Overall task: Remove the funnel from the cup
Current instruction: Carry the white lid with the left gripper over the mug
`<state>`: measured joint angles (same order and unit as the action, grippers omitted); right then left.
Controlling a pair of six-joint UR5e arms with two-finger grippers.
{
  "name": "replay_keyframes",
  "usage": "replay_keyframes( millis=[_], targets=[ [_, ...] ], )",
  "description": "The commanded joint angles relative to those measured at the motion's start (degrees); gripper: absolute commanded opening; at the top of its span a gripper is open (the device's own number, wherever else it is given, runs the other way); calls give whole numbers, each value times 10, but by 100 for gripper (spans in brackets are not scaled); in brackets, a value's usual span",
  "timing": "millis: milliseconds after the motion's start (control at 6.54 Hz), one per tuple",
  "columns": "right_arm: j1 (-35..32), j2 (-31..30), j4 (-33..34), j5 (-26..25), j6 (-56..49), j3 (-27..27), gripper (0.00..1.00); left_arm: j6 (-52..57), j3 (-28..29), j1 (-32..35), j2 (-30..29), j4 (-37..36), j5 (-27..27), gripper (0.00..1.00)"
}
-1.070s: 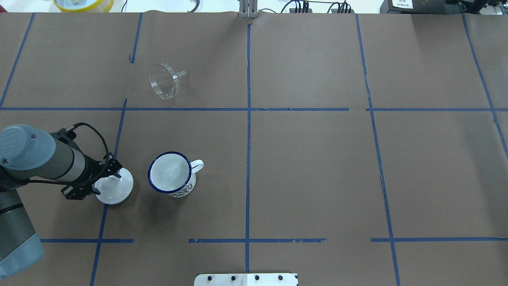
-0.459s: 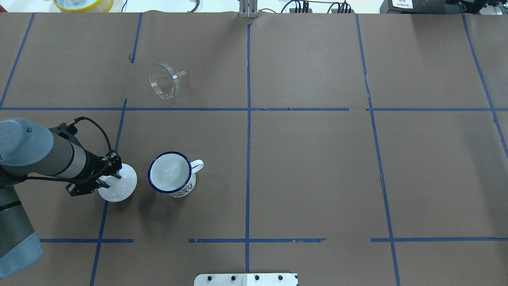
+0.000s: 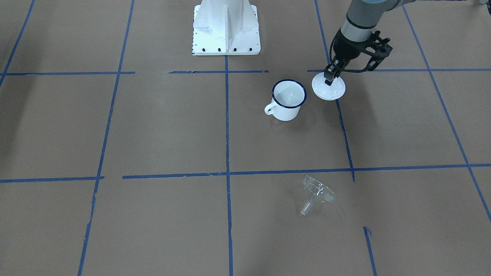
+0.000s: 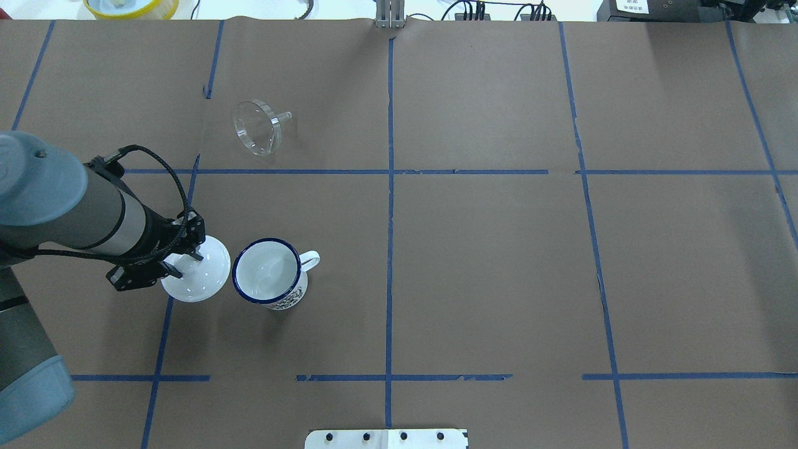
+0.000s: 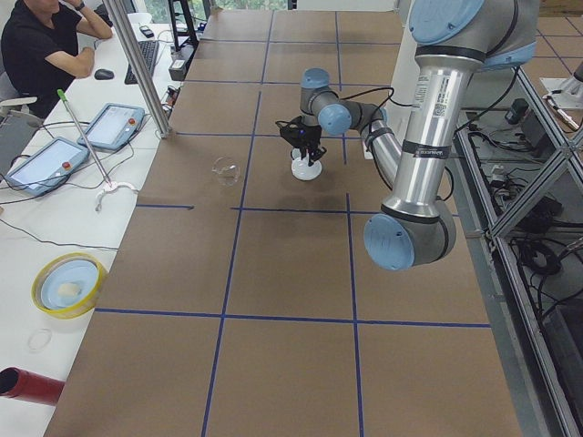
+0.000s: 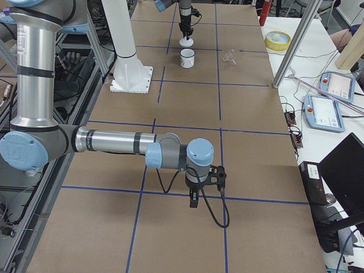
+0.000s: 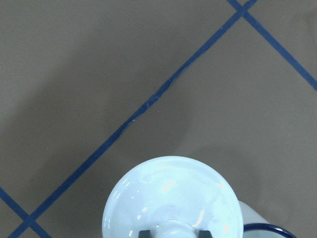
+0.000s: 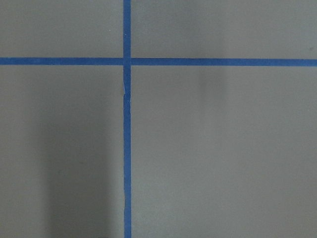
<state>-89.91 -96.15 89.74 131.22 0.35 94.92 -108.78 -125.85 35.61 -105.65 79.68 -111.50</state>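
The clear funnel (image 4: 257,128) lies on its side on the brown paper, far from the cup, with its spout pointing right; it also shows in the front view (image 3: 317,193). The cup (image 4: 268,272), a white mug with a dark blue rim, stands upright and empty (image 3: 287,99). My left gripper (image 4: 187,265) is shut on the knob of a round white lid (image 4: 202,277) and holds it just left of the cup, above the paper. The lid (image 7: 171,198) fills the bottom of the left wrist view, with the cup's rim (image 7: 265,229) beside it. My right gripper (image 6: 193,200) shows only in the exterior right view, far from these things; it is open and empty.
Blue tape lines cross the brown paper. The robot's white base plate (image 4: 386,438) sits at the near edge. A yellow bowl (image 4: 131,6) stands beyond the far edge. An operator (image 5: 46,50) sits at a side table with tablets.
My left gripper has carried the lid to the right, toward the cup, and the arm has risen. The funnel and the cup have not moved.
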Motion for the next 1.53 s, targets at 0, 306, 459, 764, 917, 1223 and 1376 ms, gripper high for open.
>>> replay_keyframes(
  millis=[0,306,459,764,917,1223,1376],
  targets=[
    [0,0,0,0,0,0,100,-9,16,-5,-64,-55,-5,0],
    [0,0,0,0,0,-1,100,-20,59,-9,-105,-53,-4,0],
    [0,0,0,0,0,-1,100,-20,70,-10,-113,-52,-4,0],
    [0,0,0,0,0,0,100,-20,80,-22,-114,-49,-4,0],
    [0,0,0,0,0,0,100,-20,83,-28,-115,-49,-4,0],
    [0,0,0,0,0,0,100,-20,86,-29,-122,-49,-4,0],
    [0,0,0,0,0,0,100,-21,89,-38,-123,-49,-4,0]
  ],
)
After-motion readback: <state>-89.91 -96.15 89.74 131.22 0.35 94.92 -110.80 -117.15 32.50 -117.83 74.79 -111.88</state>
